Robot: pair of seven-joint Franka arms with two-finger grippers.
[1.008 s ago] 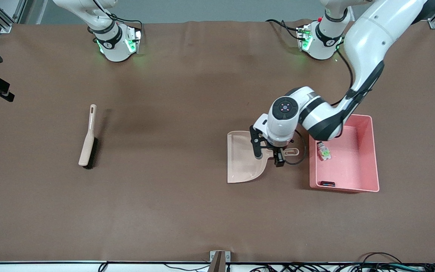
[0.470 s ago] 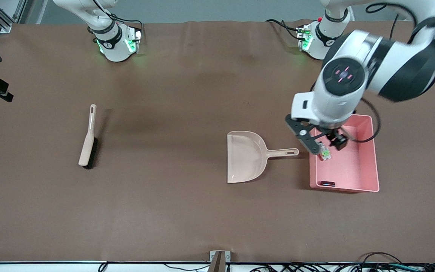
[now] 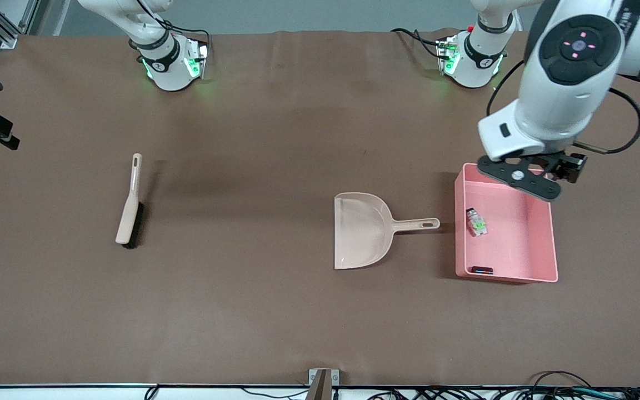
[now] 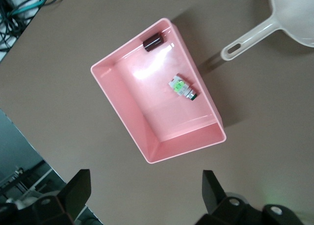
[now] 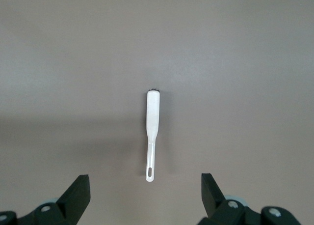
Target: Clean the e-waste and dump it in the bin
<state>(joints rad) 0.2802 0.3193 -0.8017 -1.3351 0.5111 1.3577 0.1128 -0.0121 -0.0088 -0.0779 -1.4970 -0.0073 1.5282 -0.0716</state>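
No lettering can be read on any item. The pink bin [image 3: 542, 222] sits toward the left arm's end of the desk [image 3: 275, 311] and holds both pieces of e-waste: the white-grey part with the green patch [image 3: 476, 221] lies on the bin's floor, and the dark block [image 3: 482, 270] rests in the bin's corner nearest the front camera. The beige dustpan [image 3: 361, 230] lies just beside the bin, its handle pointing at it. The left gripper [image 4: 146, 188] hangs over the bin's edge, jaws spread wide and holding nothing. The right gripper [image 5: 145, 188], also wide open and unloaded, hovers high over the brush [image 5: 152, 131], well apart from the bin.
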